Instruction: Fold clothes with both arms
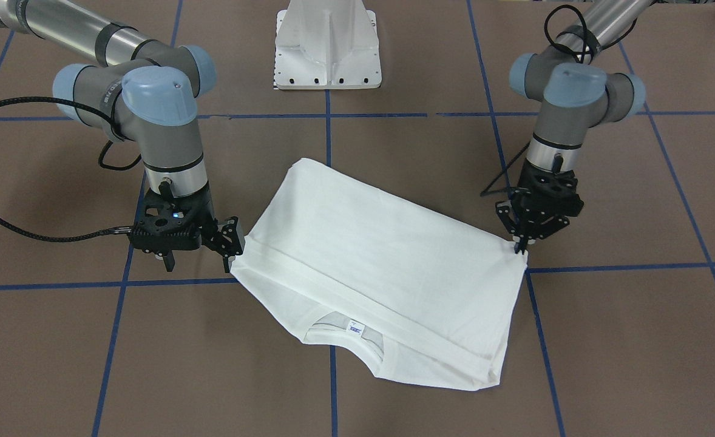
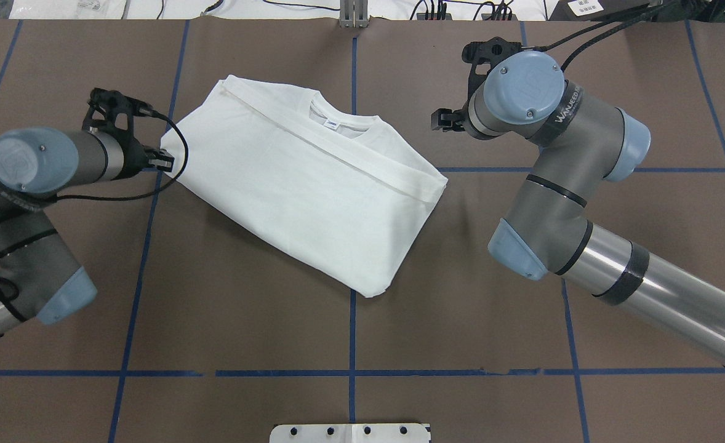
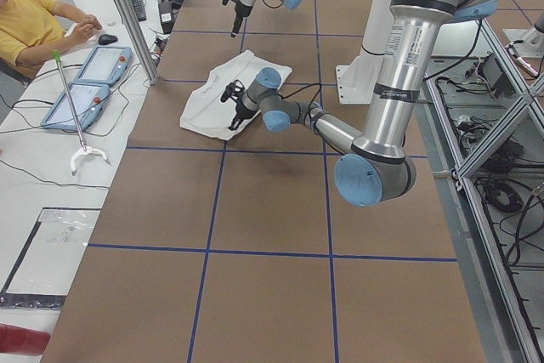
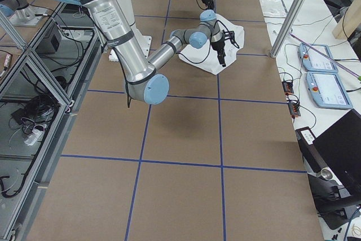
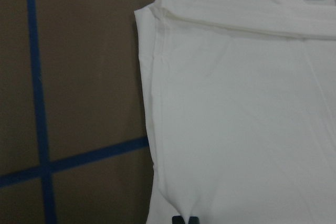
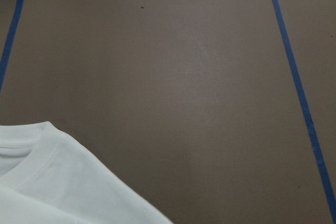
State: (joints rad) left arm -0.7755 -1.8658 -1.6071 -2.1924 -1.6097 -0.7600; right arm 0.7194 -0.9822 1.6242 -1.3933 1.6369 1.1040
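Observation:
The white T-shirt (image 1: pixel 369 261) lies folded into a slanted rectangle on the brown table, collar and small label (image 1: pixel 355 328) facing the operators' side. My left gripper (image 1: pixel 521 246) is shut on the shirt's corner at that view's right. In the left wrist view the fabric (image 5: pixel 236 119) puckers toward its closed fingertips (image 5: pixel 185 220). My right gripper (image 1: pixel 199 261) hangs open just beside the opposite corner and holds nothing. The right wrist view shows only bare table and a piece of the shirt's edge (image 6: pixel 58 182). In the overhead view the shirt (image 2: pixel 301 184) lies between both arms.
The white metal pedestal (image 1: pixel 327 48) stands at the robot's side of the table. Blue tape lines (image 1: pixel 333 388) grid the brown surface. A person (image 3: pixel 25 23) sits at a side bench with tablets (image 3: pixel 85 82) beyond the table's far edge.

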